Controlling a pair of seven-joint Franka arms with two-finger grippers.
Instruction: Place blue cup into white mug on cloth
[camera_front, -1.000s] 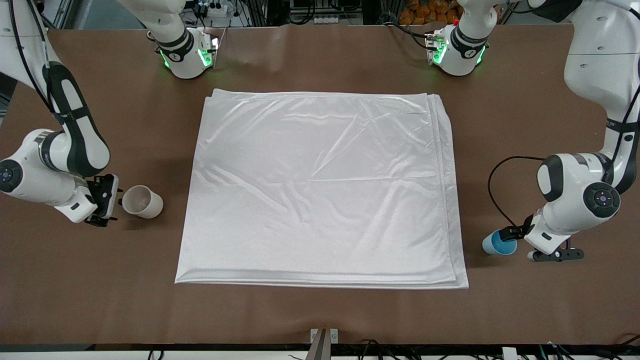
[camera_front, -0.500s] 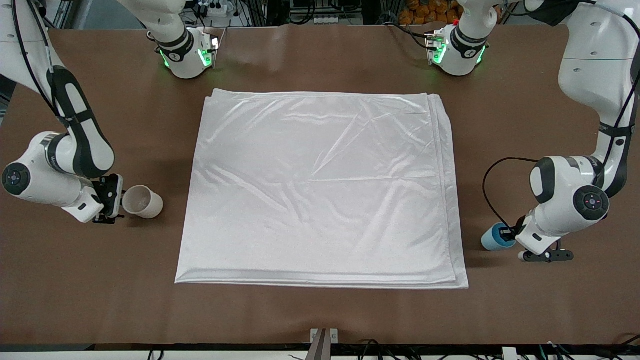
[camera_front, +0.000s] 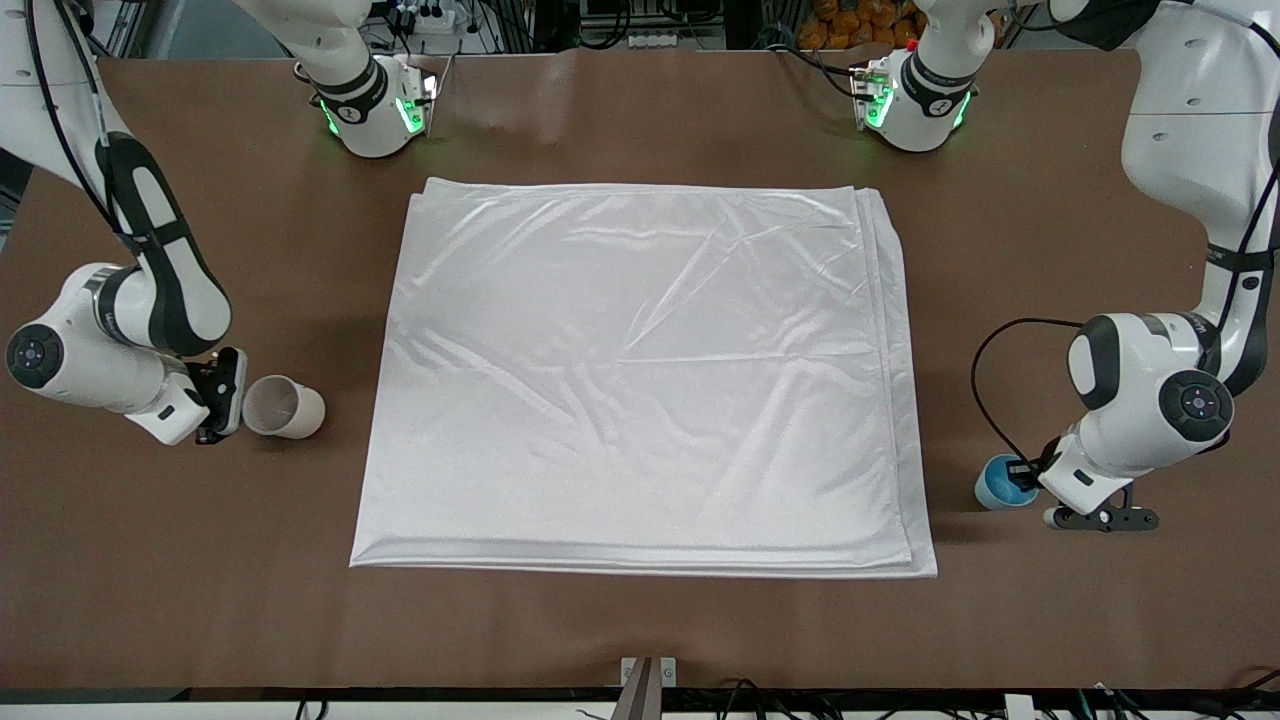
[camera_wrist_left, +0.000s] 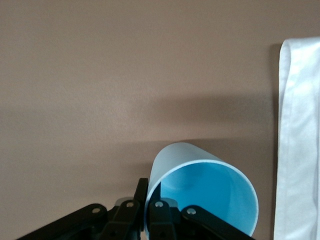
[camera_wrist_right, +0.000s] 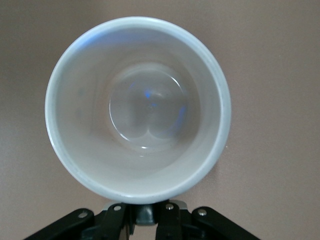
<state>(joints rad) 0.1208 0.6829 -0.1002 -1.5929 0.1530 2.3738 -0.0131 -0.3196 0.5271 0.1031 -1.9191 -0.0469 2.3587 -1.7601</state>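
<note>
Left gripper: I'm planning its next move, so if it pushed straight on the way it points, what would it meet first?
Beyond the blue cup the left gripper grips, I can't say what it would meet first, as depth is unclear.

Cloth (camera_front: 640, 380) spread at centre of frame on the table (camera_front: 640, 630). White mug (camera_front: 284, 407) at middle left of frame, on the table just off the cloth's edge. Blue cup (camera_front: 1000, 487) at lower right, beside the cloth's edge toward the left arm's end.

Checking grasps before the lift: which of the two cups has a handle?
The white mug, pinched at its handle by the right gripper. The blue cup, in the left gripper, has none.
</note>
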